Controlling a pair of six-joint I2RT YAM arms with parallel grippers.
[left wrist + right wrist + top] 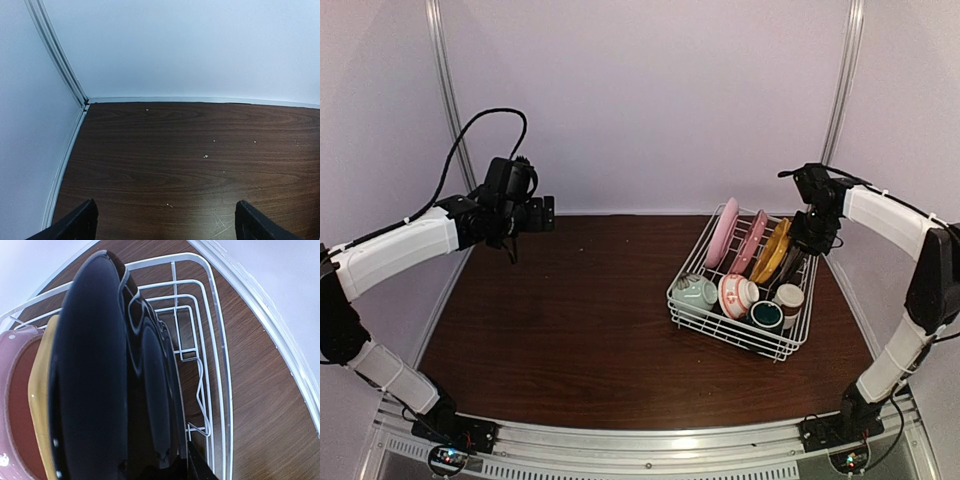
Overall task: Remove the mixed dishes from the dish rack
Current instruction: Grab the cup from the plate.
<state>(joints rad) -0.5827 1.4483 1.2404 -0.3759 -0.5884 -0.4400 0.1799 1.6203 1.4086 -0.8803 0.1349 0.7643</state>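
Presently, dish rack (725, 328) holds upright pink plates (723, 232); right gripper (809, 237) sits at black-rimmed plate (90, 380), grip undeterminable; left gripper (165, 210) hangs splayed wide above table (200, 150).

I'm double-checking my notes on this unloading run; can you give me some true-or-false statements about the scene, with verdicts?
1. The rack sits on the right part of the table. True.
2. The pink plates lie flat on the table. False: they stand upright in the rack.
3. The left tool is open, away from the rack. True.
4. The right tool hovers at the table's left side. False: it is at the dark plate in the rack.
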